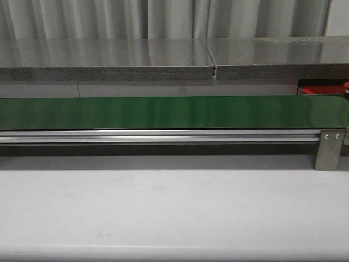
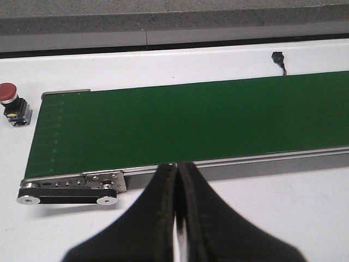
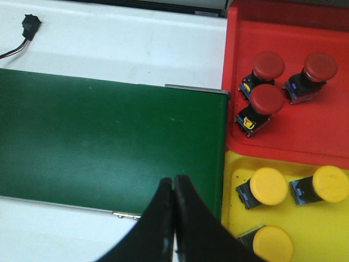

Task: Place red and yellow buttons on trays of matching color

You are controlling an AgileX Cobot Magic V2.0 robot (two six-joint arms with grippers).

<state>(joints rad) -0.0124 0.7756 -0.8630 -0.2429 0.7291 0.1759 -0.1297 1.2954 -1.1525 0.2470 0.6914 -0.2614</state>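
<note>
Three red buttons [image 3: 268,100] sit in the red tray [image 3: 327,142] and three yellow buttons [image 3: 268,186] in the yellow tray [image 3: 322,229], just beside the closed, empty right gripper [image 3: 174,188]. One red button [image 2: 7,93] waits beyond the closed, empty left gripper [image 2: 176,173], apparently the last.

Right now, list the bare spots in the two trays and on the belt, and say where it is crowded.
The green belt is bare end to end. In the red tray, the strip between its three red buttons and the yellow tray is free. The yellow tray is crowded only in part: three yellow buttons leave a wide bare area at the near right. One red button stands on the white table off the belt's far end.
</note>
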